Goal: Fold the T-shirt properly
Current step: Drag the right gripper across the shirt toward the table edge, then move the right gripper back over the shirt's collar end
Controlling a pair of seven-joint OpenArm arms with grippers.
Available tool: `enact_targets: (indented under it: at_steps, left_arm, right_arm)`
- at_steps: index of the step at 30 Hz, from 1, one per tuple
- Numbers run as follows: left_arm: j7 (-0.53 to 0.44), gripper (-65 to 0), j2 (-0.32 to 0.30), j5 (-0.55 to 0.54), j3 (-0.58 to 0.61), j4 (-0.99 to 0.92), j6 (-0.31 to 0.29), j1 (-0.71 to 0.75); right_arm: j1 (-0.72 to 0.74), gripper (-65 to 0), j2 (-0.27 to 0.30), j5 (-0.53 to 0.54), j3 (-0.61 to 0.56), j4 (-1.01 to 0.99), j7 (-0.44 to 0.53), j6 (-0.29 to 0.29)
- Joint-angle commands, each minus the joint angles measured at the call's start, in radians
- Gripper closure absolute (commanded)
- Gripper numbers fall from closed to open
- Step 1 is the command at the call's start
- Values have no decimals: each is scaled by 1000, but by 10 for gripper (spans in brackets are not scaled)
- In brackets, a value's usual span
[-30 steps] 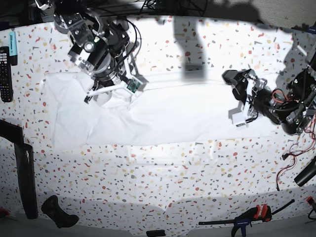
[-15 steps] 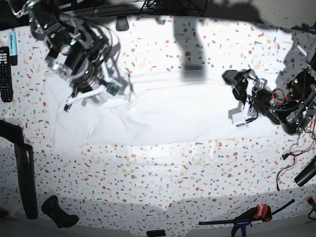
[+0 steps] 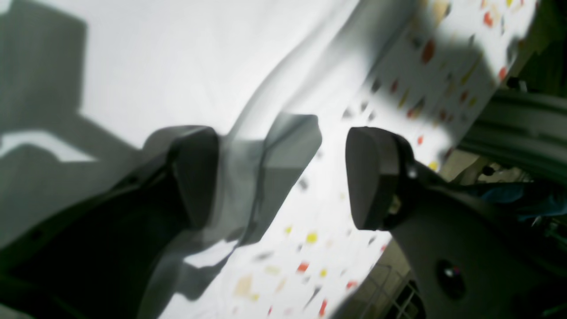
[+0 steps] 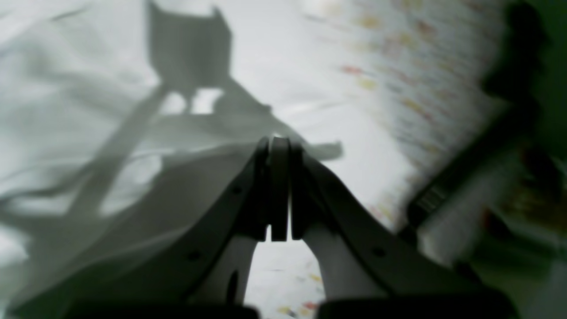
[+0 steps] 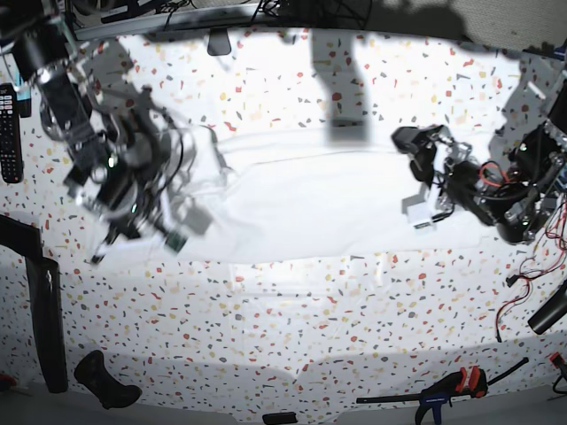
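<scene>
Right tool (image 4: 279, 146) clenched, with a ridge of white cloth tenting up to its tips: by the look of it, pinching one end of the T-shirt (image 5: 301, 204). Rest of the garment spread flat across the middle of the worktop (image 5: 292, 336), long edge running side to side. Left tool (image 3: 283, 173) released, jaws wide, low over the far hem, one pad above the cloth and the other above bare speckled surface, gripping nothing.

Judged step: carrying the pinched end outward from the body of the shirt to spread the cloth out.

To do it well:
- Lift only high enough for the cloth to clear itself; too much height drags the flat part along.
- Travel outward from the shirt's body, so that the cloth lands spread out.
- Pin the far hem with the released tool, or close on it, so the body does not slide.
- Lower before letting go, then draw away flat to avoid plucking the layer back up.
- Watch for a sleeve bunching under the cloth; hard to tell from the blurred close view whether one layer or two sits in the pinch.
</scene>
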Motion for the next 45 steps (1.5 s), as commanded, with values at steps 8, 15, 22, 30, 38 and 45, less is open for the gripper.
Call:
enact_targets:
  at_steps: [8, 15, 22, 30, 38, 45]
  left_arm:
    - [12, -436, 54, 0, 2, 3, 5, 8]
    - [-45, -436, 51, 129, 2, 3, 5, 8]
    - [-79, -436, 52, 168, 2, 3, 5, 8]
    - [-83, -436, 52, 168, 2, 3, 5, 8]
    - [-83, -436, 52, 168, 2, 3, 5, 8]
    - [-82, -436, 52, 168, 2, 3, 5, 8]
  right_arm:
    - [231, 0, -42, 81, 11, -137, -16, -96]
    - [280, -196, -108, 472, 11, -53, -293, 175]
    - [174, -196, -13, 724, 11, 161, -392, 239]
    - [-134, -196, 213, 689, 11, 445, -397, 239]
    - [-431, -201, 329, 344, 11, 461, -246, 239]
    - [-534, -261, 338, 105, 11, 430, -97, 239]
